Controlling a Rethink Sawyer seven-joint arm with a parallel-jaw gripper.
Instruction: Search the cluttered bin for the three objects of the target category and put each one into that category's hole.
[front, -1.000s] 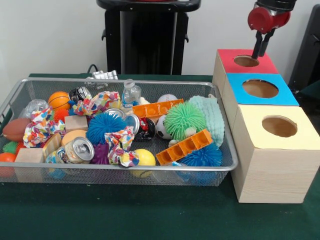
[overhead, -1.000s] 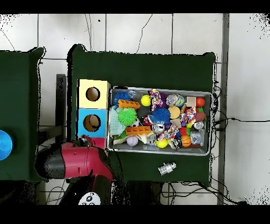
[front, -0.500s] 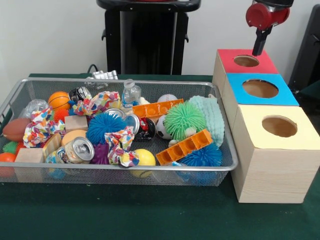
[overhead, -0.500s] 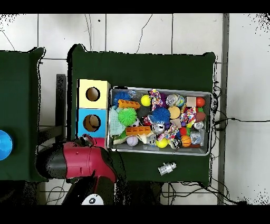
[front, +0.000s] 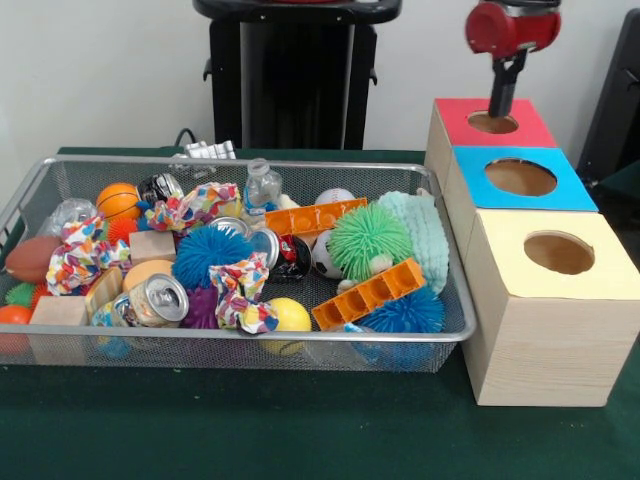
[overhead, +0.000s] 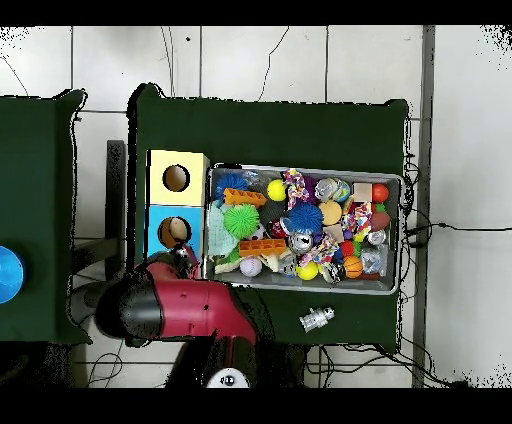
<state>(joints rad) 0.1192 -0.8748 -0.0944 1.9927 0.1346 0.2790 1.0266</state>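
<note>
Three holed boxes (front: 530, 215), several cans (front: 160, 298), one gripper (front: 500, 103) above.

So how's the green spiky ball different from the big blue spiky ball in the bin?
The green spiky ball sits toward the boxes, beside the mint towel; the blue spiky ball lies mid-bin, next to the cans. The green one rests on top, fully exposed; the blue one is partly overlapped by a patterned cloth knot. Both are round, similar in size, and bristly.
</note>
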